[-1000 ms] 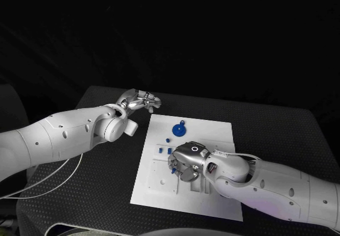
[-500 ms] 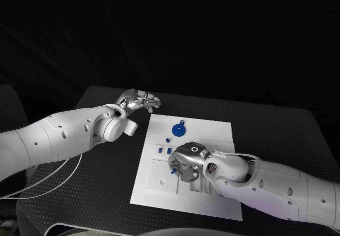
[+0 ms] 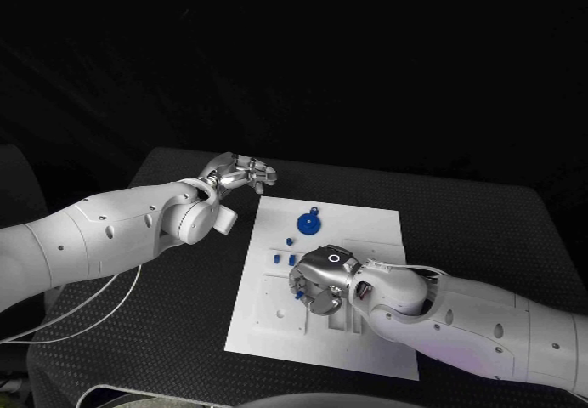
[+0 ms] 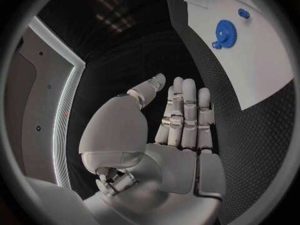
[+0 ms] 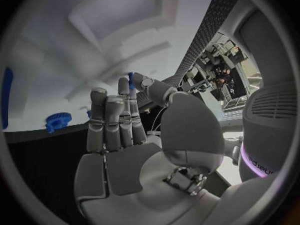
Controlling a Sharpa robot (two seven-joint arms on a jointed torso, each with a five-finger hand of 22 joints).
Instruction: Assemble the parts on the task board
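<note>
Right hand [image 3: 321, 280] slightly nearer; one gear [image 3: 310, 224].

White task board [image 3: 368, 223] flat mid-table, blue gear [image 3: 310, 224] lying near its far end.

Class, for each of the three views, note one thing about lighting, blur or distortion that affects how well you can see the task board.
Head view: dark surroundings, the white task board brightly lit and sharp. Left wrist view: fisheye bends the board's straight edges; the blue gear stays crisp beyond the left robot hand. Right wrist view: the board is a pale blur close behind the right robot hand.
</note>
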